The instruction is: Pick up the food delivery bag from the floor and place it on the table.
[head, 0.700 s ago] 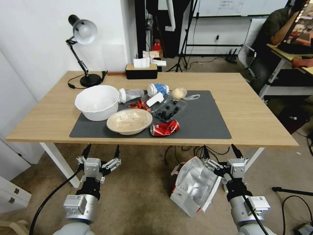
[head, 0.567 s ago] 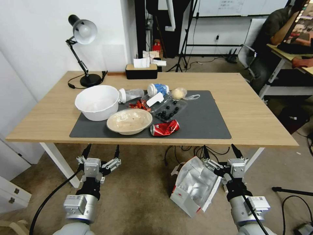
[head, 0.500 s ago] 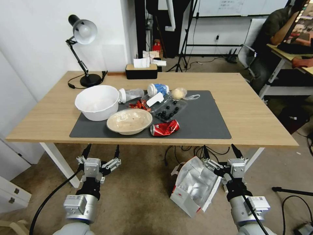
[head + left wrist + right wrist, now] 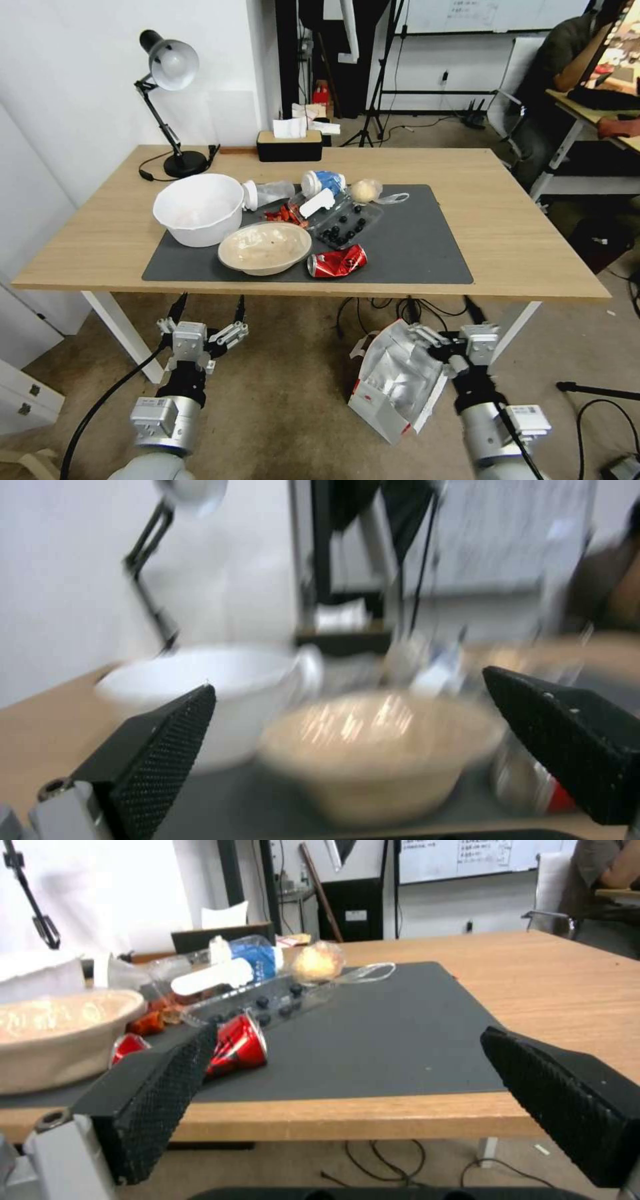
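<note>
Silver foil lining marks the food delivery bag (image 4: 399, 379), lying on the floor (image 4: 287, 393) at about five o'clock in the head view, just in front of the table (image 4: 533, 247) edge, mouth gaping upward. Starting at seven o'clock, the left gripper (image 4: 208, 313) hangs below the tabletop with its fingers spread wide and nothing between them; in its wrist view the two black pads (image 4: 160, 740) stand far apart. To its right, the right gripper (image 4: 440, 319) sits just beside the bag's upper rim at five o'clock, jaws also wide and empty, as its wrist view confirms (image 4: 347, 1100).

By my reading the reach toward the bag is under way and no grasp has been made. The next move likely calls for the right fingers to settle over the bag's rim or a strap, pinch the soft wall firmly, then lift clear of the table edge.

On the table, left to right: a lamp (image 4: 170, 100) stands behind the grey mat, and a white bowl (image 4: 199, 208), beige bowl (image 4: 265, 248), crushed red can (image 4: 337, 261) and clear tray (image 4: 347, 223) crowd the mat (image 4: 420, 247); its bare right half at two o'clock looks the likeliest landing spot
</note>
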`<state>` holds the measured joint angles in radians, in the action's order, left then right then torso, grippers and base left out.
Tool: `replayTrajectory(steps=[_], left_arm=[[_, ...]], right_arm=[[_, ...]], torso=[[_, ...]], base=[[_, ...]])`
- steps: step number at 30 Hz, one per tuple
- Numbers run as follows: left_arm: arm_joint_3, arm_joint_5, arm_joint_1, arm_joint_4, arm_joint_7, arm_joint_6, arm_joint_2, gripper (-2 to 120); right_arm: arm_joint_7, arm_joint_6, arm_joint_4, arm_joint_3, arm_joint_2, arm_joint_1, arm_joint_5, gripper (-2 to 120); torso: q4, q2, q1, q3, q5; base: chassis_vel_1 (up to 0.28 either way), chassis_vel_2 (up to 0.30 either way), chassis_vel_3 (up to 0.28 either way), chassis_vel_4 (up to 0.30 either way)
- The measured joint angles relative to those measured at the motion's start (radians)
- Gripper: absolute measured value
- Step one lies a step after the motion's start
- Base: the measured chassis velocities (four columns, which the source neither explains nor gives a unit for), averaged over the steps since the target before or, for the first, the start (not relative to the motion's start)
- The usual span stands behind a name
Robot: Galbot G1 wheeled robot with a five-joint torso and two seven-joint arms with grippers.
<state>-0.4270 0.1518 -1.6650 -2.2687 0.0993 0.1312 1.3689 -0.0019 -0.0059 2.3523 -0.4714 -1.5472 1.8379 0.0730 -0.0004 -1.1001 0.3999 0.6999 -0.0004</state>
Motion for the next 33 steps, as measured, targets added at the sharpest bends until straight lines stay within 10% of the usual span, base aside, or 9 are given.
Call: replayTrajectory(steps=[33], left_arm=[[0.047,0.102,0.044,0.069,0.034,0.128,-0.06,100]], right_arm=[[0.035,0.022,-0.002,-0.013,-0.015,-0.01,-0.043,100]], torso=[[0.0005,0.0,0.0,0.0,0.0003]], base=[[0.0,0.0,0.0,0.0]])
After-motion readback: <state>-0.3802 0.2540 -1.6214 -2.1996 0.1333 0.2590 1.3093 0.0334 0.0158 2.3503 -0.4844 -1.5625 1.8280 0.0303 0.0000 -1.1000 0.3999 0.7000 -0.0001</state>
